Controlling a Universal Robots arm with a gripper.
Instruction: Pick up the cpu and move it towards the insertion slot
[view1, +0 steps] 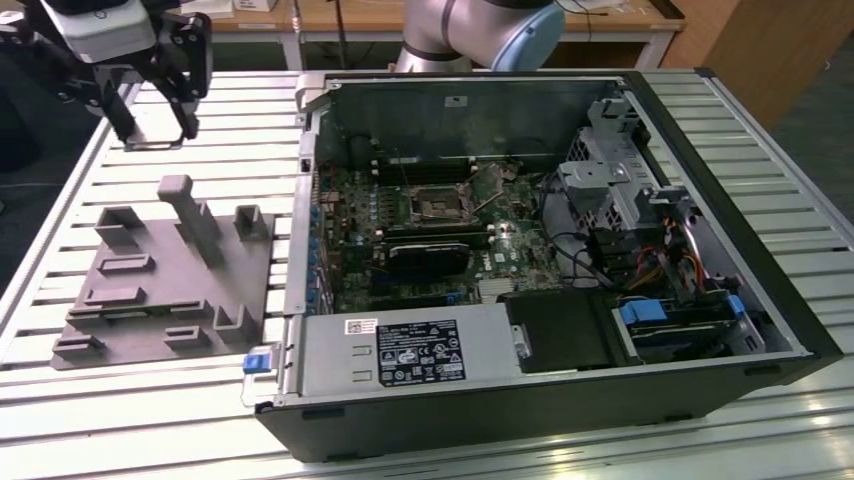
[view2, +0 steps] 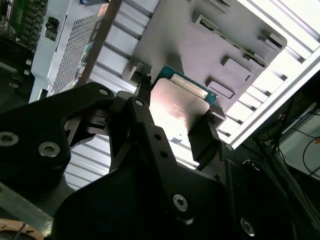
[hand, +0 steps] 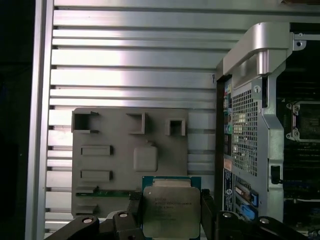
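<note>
A: At the exterior view's far left, what is seen above the bench (view1: 747, 190)?

B: The end effector (view1: 158, 105) is seen raised over the slatted surface, above and behind the grey fixture block (view1: 167, 275). The block is lying on the slats, just beside the open computer case (view1: 787, 300).

A: How is the end effector set?

B: It is closed on the cpu (hand: 167, 211). In the first wrist view the chip is clamped between two black fingers (hand: 208, 212), one against each side edge, with its silvery top turned to the camera and a blue-green rim showing around it. In the second wrist view the same chip (view2: 176, 107) is seen lit brightly and pinched between the end effector's fingers (view2: 202, 137), held clear of the fixture block (view2: 200, 40) beyond it.

A: And further toward the exterior view's right?

B: The case is laid on its side with the motherboard (view1: 427, 235) exposed. The insertion slot (view1: 441, 208) is seen near the board's middle, as a dark square in a silver frame, well apart from the held chip. A black card (view1: 427, 262) is seated just in front of it. In the first wrist view part of the slot's frame (hand: 302, 122) is visible past the case's perforated side wall (hand: 245, 135).
</note>
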